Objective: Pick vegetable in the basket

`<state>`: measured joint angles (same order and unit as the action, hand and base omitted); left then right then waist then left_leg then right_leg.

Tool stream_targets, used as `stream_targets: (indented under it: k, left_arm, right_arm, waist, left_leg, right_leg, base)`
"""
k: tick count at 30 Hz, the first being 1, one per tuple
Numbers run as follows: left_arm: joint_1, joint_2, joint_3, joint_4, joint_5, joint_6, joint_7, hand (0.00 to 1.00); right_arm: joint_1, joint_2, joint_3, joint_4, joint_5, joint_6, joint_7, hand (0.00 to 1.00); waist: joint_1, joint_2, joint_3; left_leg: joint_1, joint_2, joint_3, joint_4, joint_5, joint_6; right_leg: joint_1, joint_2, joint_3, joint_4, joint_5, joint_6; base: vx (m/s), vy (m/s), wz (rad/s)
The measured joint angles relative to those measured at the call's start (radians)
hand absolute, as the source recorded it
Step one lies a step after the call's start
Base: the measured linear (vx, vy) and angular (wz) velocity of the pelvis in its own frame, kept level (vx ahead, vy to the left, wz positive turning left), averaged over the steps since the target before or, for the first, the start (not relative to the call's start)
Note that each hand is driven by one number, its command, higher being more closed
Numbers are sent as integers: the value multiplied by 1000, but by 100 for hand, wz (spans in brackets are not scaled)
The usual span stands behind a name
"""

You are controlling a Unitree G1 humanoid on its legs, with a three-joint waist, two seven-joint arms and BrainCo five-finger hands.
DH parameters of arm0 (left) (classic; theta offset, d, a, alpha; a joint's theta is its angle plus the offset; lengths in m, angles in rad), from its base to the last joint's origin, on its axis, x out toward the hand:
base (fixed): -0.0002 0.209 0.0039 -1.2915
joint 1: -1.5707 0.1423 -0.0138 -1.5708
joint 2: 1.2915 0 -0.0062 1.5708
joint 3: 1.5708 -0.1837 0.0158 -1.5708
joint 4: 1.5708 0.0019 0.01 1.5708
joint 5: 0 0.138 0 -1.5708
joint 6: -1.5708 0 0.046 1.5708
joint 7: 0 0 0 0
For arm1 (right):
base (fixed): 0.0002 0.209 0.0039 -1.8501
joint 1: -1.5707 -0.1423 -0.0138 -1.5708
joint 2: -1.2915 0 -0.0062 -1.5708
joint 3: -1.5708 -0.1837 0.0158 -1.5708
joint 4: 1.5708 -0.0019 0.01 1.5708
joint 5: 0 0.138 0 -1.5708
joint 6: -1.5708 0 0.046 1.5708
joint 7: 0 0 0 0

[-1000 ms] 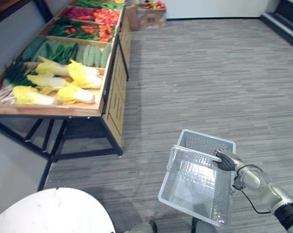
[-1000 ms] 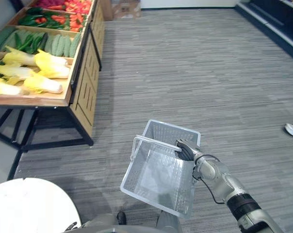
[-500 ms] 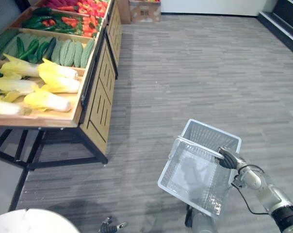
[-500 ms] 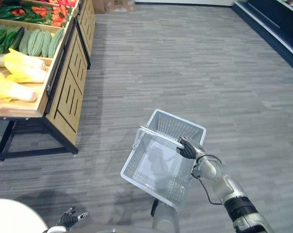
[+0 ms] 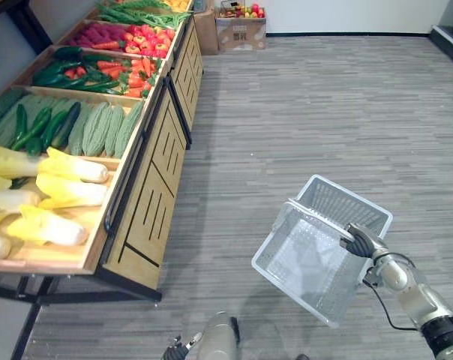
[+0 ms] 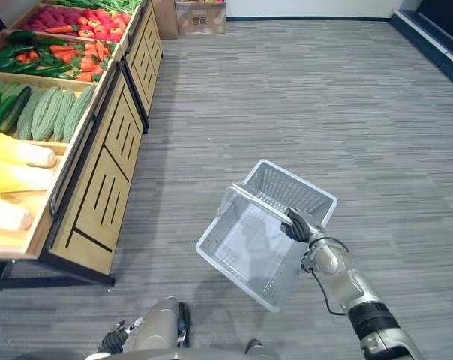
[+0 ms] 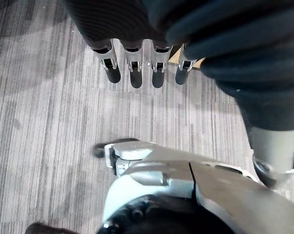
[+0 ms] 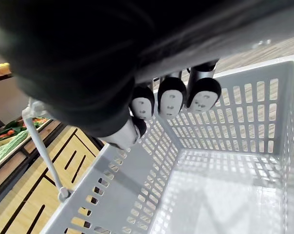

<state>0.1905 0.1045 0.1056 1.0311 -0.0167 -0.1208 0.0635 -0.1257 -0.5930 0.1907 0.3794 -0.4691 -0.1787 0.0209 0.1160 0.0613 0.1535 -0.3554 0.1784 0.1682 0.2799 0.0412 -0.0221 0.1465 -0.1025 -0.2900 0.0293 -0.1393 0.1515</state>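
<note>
Over grey floor [image 5: 324, 112] by the vegetable stand [image 5: 155, 172] — right robot hand [image 5: 361, 241] grips the basket handle [image 8: 42, 151], left robot hand [image 7: 135, 68] hangs slack.

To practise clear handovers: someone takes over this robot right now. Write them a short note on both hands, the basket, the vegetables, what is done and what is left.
Right hand: shut on the handle of the basket, which hangs empty over the floor.
Left hand: open, low, holding nothing.
Vegetables lie in the wooden stand on the robot's left, apart from the basket.
Done: basket in hand.
Left: pick a vegetable and put it in.
</note>
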Motion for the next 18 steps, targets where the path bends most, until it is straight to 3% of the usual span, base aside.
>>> stream_targets:
  k: [1,2,4,8,9,10,11,13,14,15,17,18]
  left_arm:
    - [-10,8,4,5,0,-4,4,0]
    - [-25,21,15,-6,0,-5,6,0]
    - [-41,17,24,-8,0,-1,8,0]
    - [-29,18,53,1,1,0,11,0]
    - [-24,14,52,6,2,2,11,0]
    - [-11,8,43,7,4,4,10,0]
    - [8,22,36,2,17,2,12,0]
    - [19,54,27,2,25,7,11,0]
    - [14,74,13,1,23,16,11,0]
    - [4,89,-2,1,21,21,13,0]
    - [-16,99,-1,-16,21,21,20,0]
    - [-30,99,-2,-27,19,22,23,0]
  right_arm:
    - [4,24,10,9,0,0,-3,100]
    - [1,25,13,8,0,-1,-4,100]
    - [-18,27,14,11,0,-1,-6,100]
    - [-46,70,36,20,0,-2,-5,100]
    - [-43,77,35,20,0,-4,-6,100]
    - [-26,90,32,22,0,-3,-7,100]
    - [-5,110,32,22,0,-2,-9,100]
    - [20,134,33,28,-1,1,-9,100]
    - [36,149,33,48,-4,5,-6,100]
    - [46,155,34,70,-8,5,-3,100]
    - [46,157,29,73,-10,21,1,100]
    - [47,157,18,68,-10,22,0,100]
  waist:
    - [-7,-45,1]
    - [2,-63,11]
    - [31,-60,13]
    - [41,-70,16]
    - [42,-70,15]
    - [41,-74,10]
    - [28,-98,1]
    - [18,-138,7]
    - [17,-138,9]
    - [6,-136,15]
    - [-18,-133,19]
    - [-35,-123,21]
  left_leg:
    - [16,-55,5,-55,11,0]
    - [-1,-83,-1,-42,-12,1]
    - [-48,-91,-3,40,-49,30]
    - [6,-94,80,15,-87,50]
    - [31,-101,84,-14,-94,51]
    - [84,-117,93,-85,-98,56]
    - [138,-149,95,-152,-96,58]
    - [213,-190,86,-185,-84,78]
    - [259,-190,30,-192,-93,111]
    - [289,-197,-33,-185,-109,133]
    - [342,-205,-123,-190,-126,154]
    - [367,-209,-189,-182,-148,159]
  right_leg:
    - [-5,-43,-16,0,0,-2]
    - [-2,-58,-33,-7,0,-2]
    - [10,-60,-39,-35,23,8]
    - [55,-73,-32,-11,94,80]
    - [39,-80,-28,40,94,80]
    - [-16,-111,-26,192,94,80]
    - [-97,-167,-6,408,103,94]
    - [-201,-214,88,669,225,76]
    - [-269,-177,207,830,416,97]
    - [-349,-128,258,994,365,91]
    - [-439,-92,229,1071,204,-45]
    - [-476,-88,178,1001,146,-98]
  base:
    - [402,213,57]
    - [312,158,62]
    - [245,99,34]
    - [198,100,25]
    - [127,128,6]
    - [130,148,31]
    - [260,199,61]
    - [277,115,64]
    - [264,70,96]
    - [406,82,118]
    - [406,27,150]
    - [384,7,157]
